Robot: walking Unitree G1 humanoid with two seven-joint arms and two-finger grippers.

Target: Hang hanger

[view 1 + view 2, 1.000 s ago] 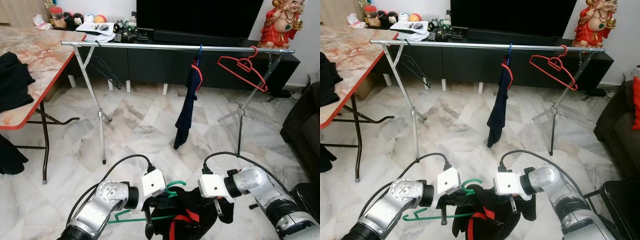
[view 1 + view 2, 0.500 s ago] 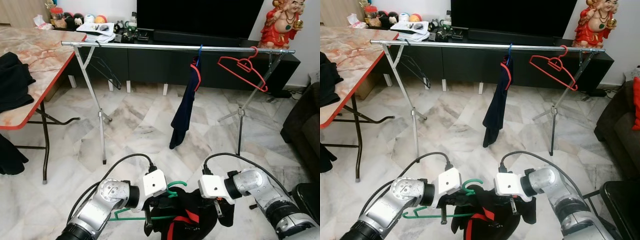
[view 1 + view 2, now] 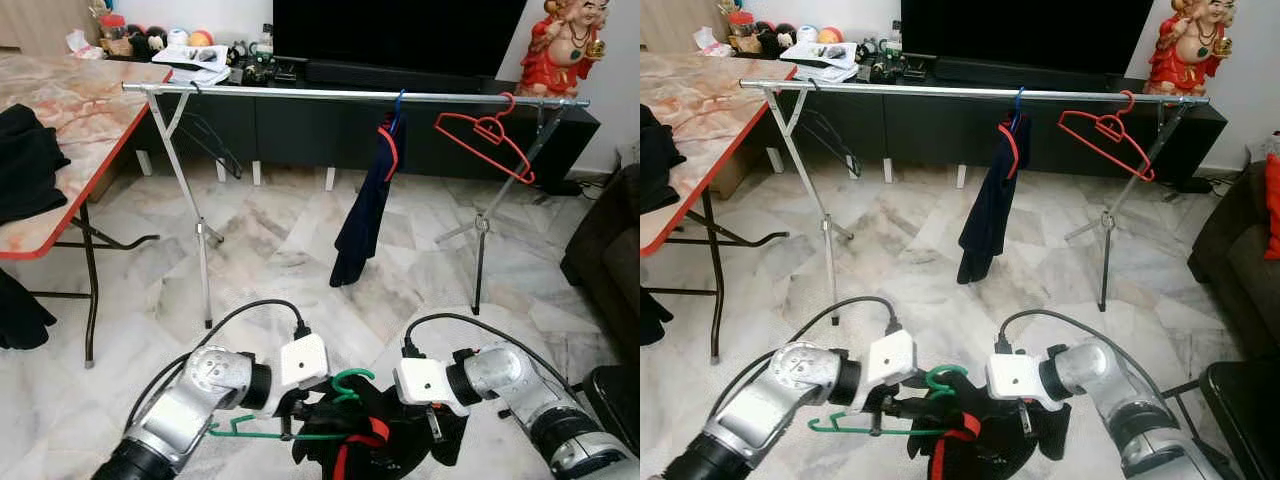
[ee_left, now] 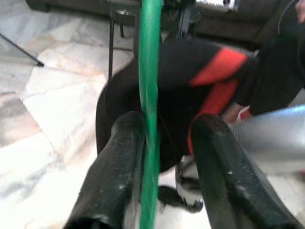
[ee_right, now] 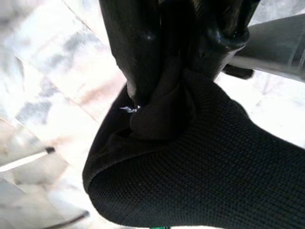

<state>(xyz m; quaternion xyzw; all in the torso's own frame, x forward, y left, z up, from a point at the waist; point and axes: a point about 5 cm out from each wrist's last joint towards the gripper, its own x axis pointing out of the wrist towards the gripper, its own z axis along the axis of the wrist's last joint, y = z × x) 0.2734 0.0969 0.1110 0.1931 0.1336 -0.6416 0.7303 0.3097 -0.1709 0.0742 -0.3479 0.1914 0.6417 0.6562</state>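
Observation:
A green hanger (image 3: 345,383) carrying a black garment with red stripes (image 3: 375,445) hangs low over the floor in front of me. My left gripper (image 3: 298,420) is open around the hanger's green wire (image 4: 150,95), which lies against one finger (image 4: 121,157). My right gripper (image 3: 432,425) is shut on a fold of the black garment (image 5: 200,162). Ahead stands the silver clothes rail (image 3: 300,92). On it hang a navy garment (image 3: 365,210) and an empty red hanger (image 3: 485,135).
A marble-topped folding table (image 3: 80,110) with black clothes (image 3: 25,160) stands at the left. A dark TV cabinet (image 3: 300,125) runs behind the rail. A dark sofa (image 3: 610,250) is at the right. The rail's tripod legs (image 3: 205,270) stand on the marble floor.
The navy garment on the rail has swung to the left. The left gripper has opened, the right one keeps its hold, and the left arm has shifted slightly left with the hanger.

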